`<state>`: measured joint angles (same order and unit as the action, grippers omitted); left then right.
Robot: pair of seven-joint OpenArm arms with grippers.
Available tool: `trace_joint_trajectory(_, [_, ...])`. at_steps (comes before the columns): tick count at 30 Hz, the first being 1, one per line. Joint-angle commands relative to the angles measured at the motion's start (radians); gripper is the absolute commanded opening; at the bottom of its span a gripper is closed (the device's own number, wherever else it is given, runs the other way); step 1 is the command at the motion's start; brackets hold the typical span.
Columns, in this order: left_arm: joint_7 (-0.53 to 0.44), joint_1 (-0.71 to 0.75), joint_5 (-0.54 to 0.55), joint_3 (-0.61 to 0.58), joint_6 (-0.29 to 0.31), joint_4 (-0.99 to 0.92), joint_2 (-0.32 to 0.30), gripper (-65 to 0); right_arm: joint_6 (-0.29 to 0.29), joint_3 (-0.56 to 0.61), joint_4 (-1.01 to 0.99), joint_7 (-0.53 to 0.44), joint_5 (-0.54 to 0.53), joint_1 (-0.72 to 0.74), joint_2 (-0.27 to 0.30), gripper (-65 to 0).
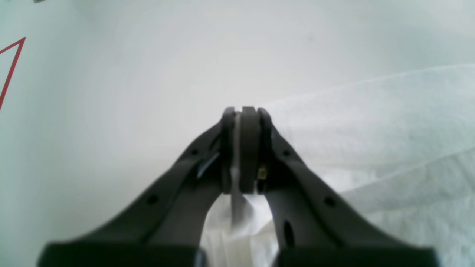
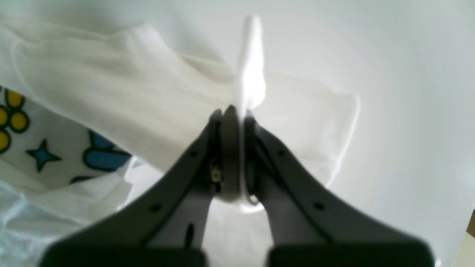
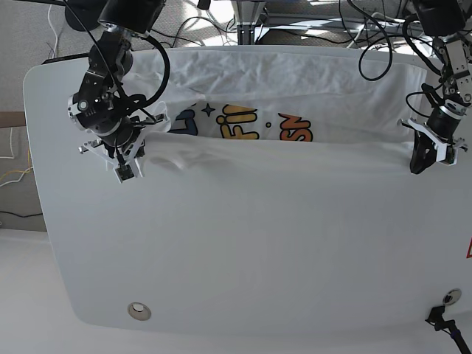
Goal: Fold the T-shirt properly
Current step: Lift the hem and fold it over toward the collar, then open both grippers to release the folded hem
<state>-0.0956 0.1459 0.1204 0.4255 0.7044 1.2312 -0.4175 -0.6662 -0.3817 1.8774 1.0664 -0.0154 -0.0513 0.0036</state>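
Base view: soft, wrinkled white T-shirt (image 3: 295, 158) draped across the smooth rounded worktop (image 3: 243, 258) — left end effector (image 3: 418, 167) and right end effector (image 3: 125, 166) each pinch its thin cotton edge.

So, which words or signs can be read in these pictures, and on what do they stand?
"FIN": yellow letters on the T-shirt, cut off by the fold.
"SN": orange letters on the same print, partly hidden.
Blue letters left of these: too hidden to read.
Red outline on the table: a sign, no text.
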Motion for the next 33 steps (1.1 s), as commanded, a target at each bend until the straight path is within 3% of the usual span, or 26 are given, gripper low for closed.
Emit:
trace_joint_trajectory(1, [-0.023,0.004,0.019,0.008,-0.006,0.019,-0.024,-65.0,0.000,-0.003,0.040,-0.015,-0.004,0.000,0.009,-65.0])
trace_joint_trajectory(8, [-0.023,0.054,0.019,0.008,-0.006,0.019,-0.024,-65.0,0.000,-0.004,0.044,-0.015,-0.001,-0.066,0.011,-65.0])
trace_joint_trajectory(20, [-0.019,0.110,0.019,0.011,-0.006,0.019,-0.073,-65.0,0.000,-0.004,0.063,-0.015,-0.004,-0.134,0.068,-65.0])
trace_joint_trajectory(24, [-0.016,0.151,0.019,0.068,-0.006,0.019,-0.073,-65.0,0.000,-0.004,0.058,-0.015,-0.004,-0.141,0.068,-65.0])
trace_joint_trajectory(28, [0.035,0.177,0.017,0.069,-0.006,0.019,-0.090,-65.0,0.001,-0.004,0.057,-0.015,0.001,-0.143,0.066,-64.2])
trace_joint_trajectory(30, [0.035,0.179,0.019,0.071,-0.006,0.019,-0.094,-65.0,0.001,-0.004,0.057,-0.015,0.001,-0.143,0.065,-52.7])
trace_joint_trajectory(33, [0.036,0.179,0.019,0.071,-0.006,0.019,-0.102,-48.1,0.001,-0.004,0.057,-0.015,0.001,-0.144,0.068,-37.3])
